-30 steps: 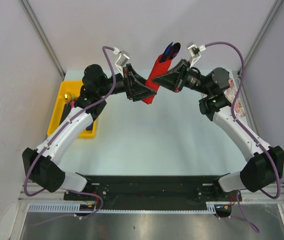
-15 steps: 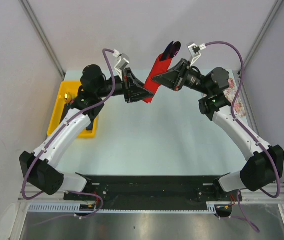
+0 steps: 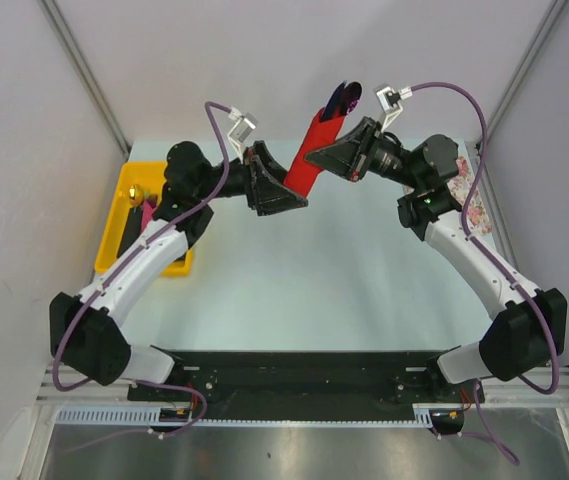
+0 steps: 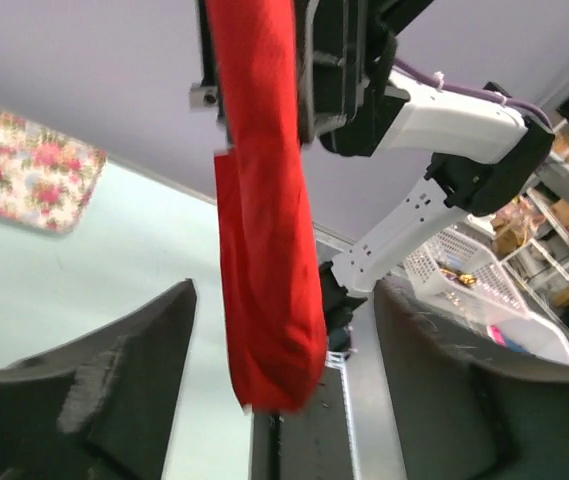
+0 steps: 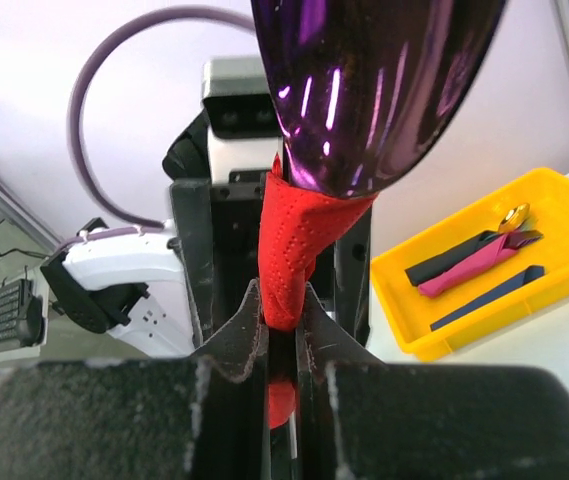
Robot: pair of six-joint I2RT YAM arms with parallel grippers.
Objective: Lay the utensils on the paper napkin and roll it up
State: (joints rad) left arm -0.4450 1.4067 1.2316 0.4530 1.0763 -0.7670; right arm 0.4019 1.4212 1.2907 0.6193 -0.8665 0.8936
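Right wrist view shows the right pincer (image 5: 282,335) clenched on the rolled bright red paper napkin (image 5: 296,245), a glossy purple utensil (image 5: 374,90) protruding from it. The left pincer (image 4: 282,320) stands released around the roll's lower end, above the desk (image 3: 314,270).

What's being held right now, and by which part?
The right gripper is clamped on the rolled red napkin, roughly mid-length, below the protruding purple utensil. The left gripper stands open around the roll's lower end, not gripping.

Rolled red napkin (image 4: 264,220) between 2 wide-apart fingers (image 4: 134,360) of the left tool (image 4: 286,295)
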